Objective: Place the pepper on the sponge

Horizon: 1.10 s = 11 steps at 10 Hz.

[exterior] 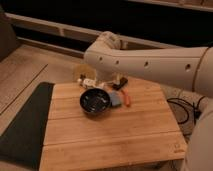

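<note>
Gripper hangs high near the table's back edge, just behind the black bowl, my jaws spread wide with nothing in them. The pepper lies against the sponge on the side away from the bowl — beside it, not on top, as far as I can judge. To lift it well I'd drop straight down and pinch its slim middle, clear of the dark bar behind. Open room lies on the table's near boards.
</note>
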Tool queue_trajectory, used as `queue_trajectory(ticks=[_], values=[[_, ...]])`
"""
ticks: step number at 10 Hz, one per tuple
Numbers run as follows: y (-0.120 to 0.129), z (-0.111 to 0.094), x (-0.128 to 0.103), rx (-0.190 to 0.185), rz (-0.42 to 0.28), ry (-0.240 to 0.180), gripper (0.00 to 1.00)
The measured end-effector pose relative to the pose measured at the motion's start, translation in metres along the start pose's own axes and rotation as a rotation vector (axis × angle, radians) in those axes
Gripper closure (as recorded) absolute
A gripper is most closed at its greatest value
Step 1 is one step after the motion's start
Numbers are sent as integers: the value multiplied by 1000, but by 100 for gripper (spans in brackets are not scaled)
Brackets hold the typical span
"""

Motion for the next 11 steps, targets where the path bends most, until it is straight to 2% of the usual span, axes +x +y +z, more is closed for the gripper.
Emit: queue_trajectory(ticks=[3, 5, 6, 8, 9, 11], values=[[4, 4, 4, 2, -12, 12, 35], [-10, 20, 13, 34, -25, 50, 35], [-24, 27, 15, 48, -18, 60, 35], [-83, 48, 7, 56, 36, 53, 35], [-106, 56, 0, 44, 55, 41, 35], [-145, 72, -11, -17, 80, 15, 35]])
